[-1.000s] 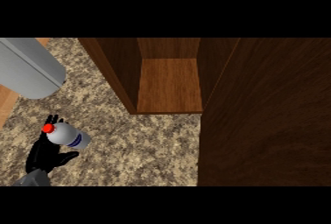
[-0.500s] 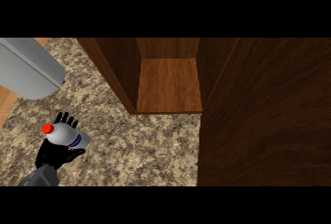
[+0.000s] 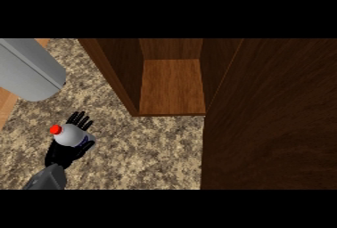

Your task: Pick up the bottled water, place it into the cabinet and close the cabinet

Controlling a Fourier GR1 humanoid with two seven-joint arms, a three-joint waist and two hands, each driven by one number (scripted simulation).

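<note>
Fingers of the left hand stand spread and fairly straight behind the bottled water, their tips fanning out past its top. Whether the thumb has curled round the bottle I cannot tell, since the bottle covers the palm. The right hand shows nowhere in the frame.

The largest thing in view is the cabinet door, a dark wooden panel filling the right side of the frame and swung wide. Next comes the cabinet itself in the upper middle, its dark side walls framing a lighter wooden shelf that holds nothing visible. A speckled stone bench spreads across the lower left and middle. A large grey rounded object lies in the upper left, its nature unclear.

As for progress, I judge the task to be at its first step. The bottle is in the lower left of the frame, against the hand and over the bench, well apart from the cabinet opening. Whether it is lifted or resting on the bench I cannot say. Carrying it to the shelf, setting it down and swinging the door shut all remain.

The bottle is seen nearly from above: a pale, whitish rounded body, a hint of a blue label at its lower right, and a red cap toward the upper left.
</note>
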